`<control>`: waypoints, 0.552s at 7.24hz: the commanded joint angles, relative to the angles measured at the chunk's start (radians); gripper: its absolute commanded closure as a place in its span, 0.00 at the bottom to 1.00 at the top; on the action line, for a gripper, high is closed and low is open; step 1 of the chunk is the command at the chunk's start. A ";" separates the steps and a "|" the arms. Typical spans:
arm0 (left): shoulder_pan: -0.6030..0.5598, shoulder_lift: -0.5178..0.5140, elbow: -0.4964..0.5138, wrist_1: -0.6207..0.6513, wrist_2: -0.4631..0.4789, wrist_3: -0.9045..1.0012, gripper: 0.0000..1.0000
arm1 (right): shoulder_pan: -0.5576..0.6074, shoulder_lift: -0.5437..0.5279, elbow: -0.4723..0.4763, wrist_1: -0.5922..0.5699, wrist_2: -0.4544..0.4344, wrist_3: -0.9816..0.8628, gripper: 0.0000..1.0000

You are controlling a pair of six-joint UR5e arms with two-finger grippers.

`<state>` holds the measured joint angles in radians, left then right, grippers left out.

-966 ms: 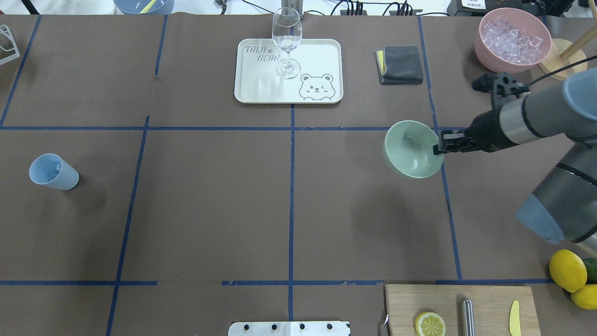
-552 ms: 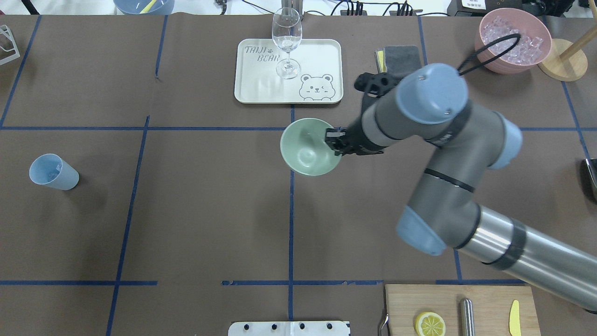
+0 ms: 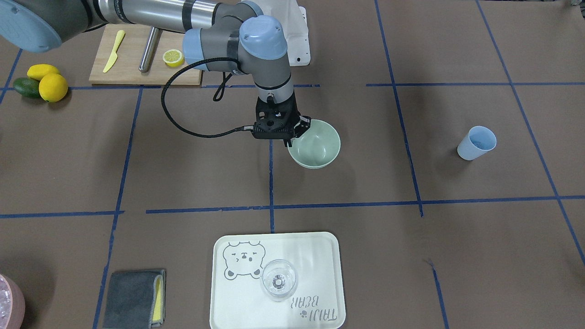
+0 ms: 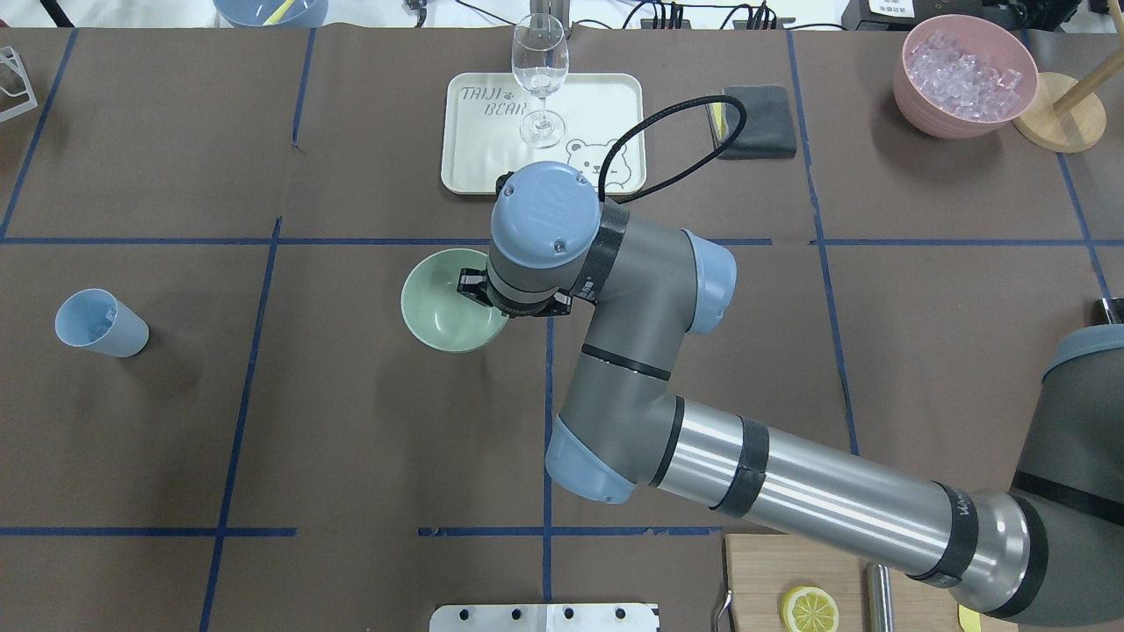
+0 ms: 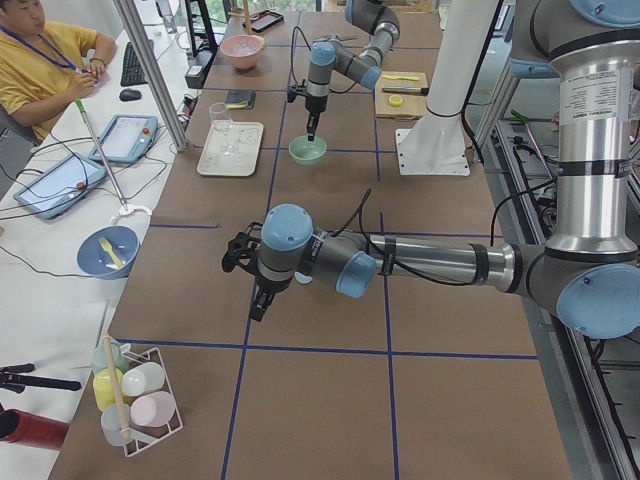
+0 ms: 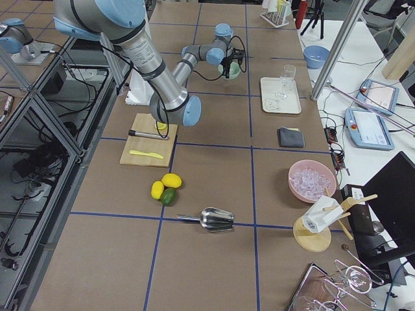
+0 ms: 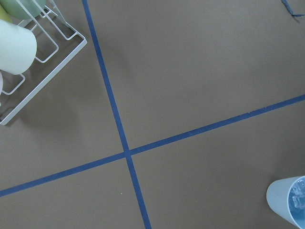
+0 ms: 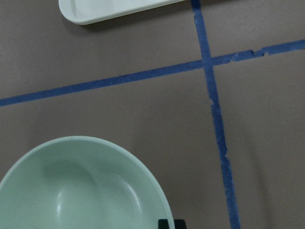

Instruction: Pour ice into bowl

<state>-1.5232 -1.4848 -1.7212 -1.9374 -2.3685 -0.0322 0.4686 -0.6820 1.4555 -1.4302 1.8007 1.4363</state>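
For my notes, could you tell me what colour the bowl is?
The bowl is pale sage green; see the front-facing view.

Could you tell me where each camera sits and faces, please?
Front: across the table, facing the robot; right arm, right gripper on bowl.
Overhead: behind the robot, looking down; right arm.
Left side: table's end; left arm near, right far.
Right side: opposite end; right arm near.
Left wrist: down at cup; no fingers.
Right wrist: down at bowl, tray; two fingertips.
Front and overhead share bowl, cup, tray.
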 commanded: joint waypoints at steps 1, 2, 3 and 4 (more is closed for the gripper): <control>0.000 0.003 0.002 0.000 0.000 0.000 0.00 | -0.033 -0.001 -0.014 -0.001 -0.020 0.003 1.00; 0.000 0.001 0.002 0.000 0.000 0.000 0.00 | -0.038 -0.022 -0.014 0.002 -0.021 -0.003 1.00; 0.000 0.001 0.002 0.000 0.000 0.000 0.00 | -0.039 -0.037 -0.014 0.017 -0.021 -0.008 1.00; 0.000 0.003 0.003 0.000 0.000 0.000 0.00 | -0.039 -0.040 -0.015 0.022 -0.021 -0.008 0.91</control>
<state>-1.5232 -1.4829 -1.7192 -1.9374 -2.3685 -0.0322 0.4312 -0.7123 1.4417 -1.4173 1.7800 1.4304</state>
